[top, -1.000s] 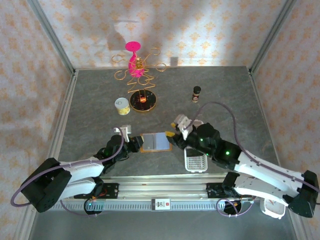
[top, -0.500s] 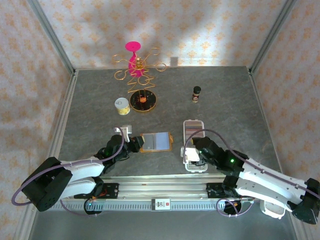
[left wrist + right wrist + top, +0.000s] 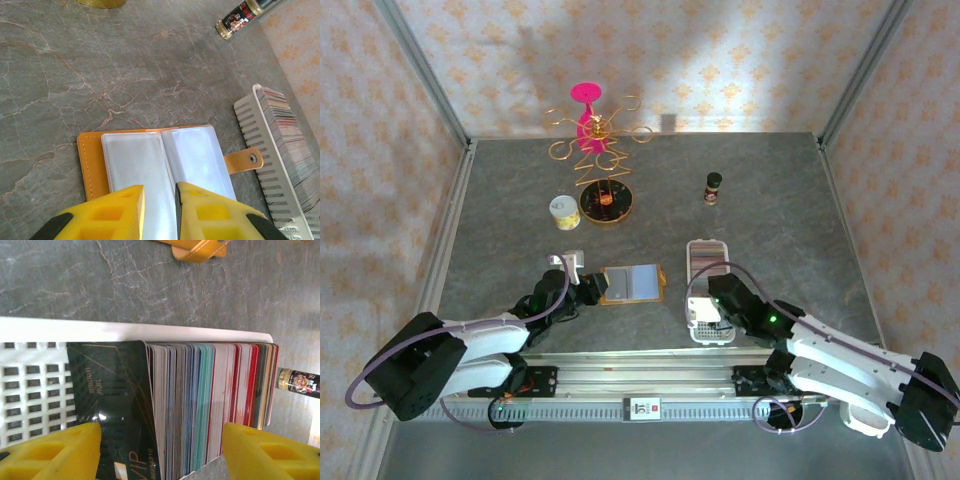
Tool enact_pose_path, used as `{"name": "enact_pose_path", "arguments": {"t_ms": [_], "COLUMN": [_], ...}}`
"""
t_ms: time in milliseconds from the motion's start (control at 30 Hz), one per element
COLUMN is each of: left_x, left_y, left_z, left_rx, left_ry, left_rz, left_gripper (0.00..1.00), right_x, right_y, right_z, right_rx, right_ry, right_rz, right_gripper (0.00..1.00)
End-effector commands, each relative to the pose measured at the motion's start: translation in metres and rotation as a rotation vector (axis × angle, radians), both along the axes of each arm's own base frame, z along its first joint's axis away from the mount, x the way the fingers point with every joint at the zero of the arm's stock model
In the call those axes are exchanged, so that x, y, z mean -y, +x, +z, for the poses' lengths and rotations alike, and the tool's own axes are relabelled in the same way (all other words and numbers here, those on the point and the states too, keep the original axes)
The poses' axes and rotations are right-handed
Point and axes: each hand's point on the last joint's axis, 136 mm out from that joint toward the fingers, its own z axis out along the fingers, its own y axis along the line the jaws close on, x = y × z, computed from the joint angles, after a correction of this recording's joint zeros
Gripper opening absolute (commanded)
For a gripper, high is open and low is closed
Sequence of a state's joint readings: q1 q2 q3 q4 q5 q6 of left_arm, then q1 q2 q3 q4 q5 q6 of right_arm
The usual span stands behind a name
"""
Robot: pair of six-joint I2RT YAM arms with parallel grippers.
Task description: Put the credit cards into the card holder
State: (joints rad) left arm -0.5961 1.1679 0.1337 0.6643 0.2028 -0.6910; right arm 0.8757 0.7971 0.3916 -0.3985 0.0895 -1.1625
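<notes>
Item one, desk [image 3: 770,200]: grey marbled surface inside patterned walls. Item two, card holder [image 3: 632,284]: orange-tan wallet lying flat and opened left of the middle of the desk; in the left wrist view the card holder [image 3: 165,160] shows two clear inner sleeves side by side, orange border on its left, closing tab [image 3: 243,160] with a snap sticking out to its right. Item three, left fingers [image 3: 588,289]: yellow, at the wallet's left edge; in the wrist view the left fingers [image 3: 130,207] stand almost together with a narrow gap over the near edge of the clear sleeves, the fold line running into the gap; whether they pinch the sleeve cannot be told. Item four, white slotted tray [image 3: 694,322]: long, just right of the wallet and apart from it. Item five, credit cards [image 3: 707,262]: packed upright in the far half of the tray; in the right wrist view the credit cards [image 3: 200,405] form a dense row of white, teal, red and dark edges, fronted by a dark card lettered "VIP". Item six, right fingers [image 3: 712,298]: above the tray's middle; in the wrist view the right fingers [image 3: 55,450] are spread wide to either side of the stack, gripping nothing. Item seven, small dark bottle [image 3: 713,187]: upright, far right. Item eight, yellow tin [image 3: 563,211] beside a gold wire stand [image 3: 605,195] with a pink top, far left.
</notes>
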Motion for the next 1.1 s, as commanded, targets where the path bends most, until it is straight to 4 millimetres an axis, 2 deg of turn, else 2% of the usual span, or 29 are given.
{"name": "enact_pose_path", "arguments": {"t_ms": [0,167,400,567,700,733,833,867,1067], "left_x": [0.007,0.007,0.007,0.007,0.008,0.007,0.007,0.008,0.007], "left_y": [0.000,0.001,0.001,0.001,0.001,0.001,0.001,0.001,0.001], "left_z": [0.005,0.004,0.004,0.003,0.002,0.002,0.002,0.003,0.002], "left_rx": [0.021,0.019,0.019,0.017,0.015,0.015,0.016,0.017,0.016], "left_ry": [-0.013,-0.009,-0.008,-0.007,-0.006,-0.006,-0.005,-0.005,-0.005], "left_rz": [-0.022,-0.025,-0.025,-0.023,-0.025,-0.025,-0.025,-0.025,-0.025], "left_gripper": [0.24,0.24,0.24,0.24,0.24,0.24,0.24,0.24,0.24], "right_x": [-0.007,-0.006,0.002,0.007,0.009,0.009,0.008,0.008,0.007], "right_y": [0.002,0.000,0.001,0.001,0.001,0.000,-0.001,-0.001,0.001], "right_z": [-0.001,-0.007,-0.009,-0.009,-0.008,-0.009,-0.011,-0.012,-0.018], "right_rx": [0.009,-0.008,-0.004,0.000,0.003,0.000,-0.004,-0.003,-0.005], "right_ry": [0.019,-0.007,-0.043,-0.062,-0.068,-0.066,-0.059,-0.059,-0.065], "right_rz": [0.028,0.036,0.025,0.013,0.008,0.009,0.013,0.014,0.012], "right_gripper": [0.63,0.54,0.34,0.25,0.26,0.30,0.52,0.55,0.57]}}
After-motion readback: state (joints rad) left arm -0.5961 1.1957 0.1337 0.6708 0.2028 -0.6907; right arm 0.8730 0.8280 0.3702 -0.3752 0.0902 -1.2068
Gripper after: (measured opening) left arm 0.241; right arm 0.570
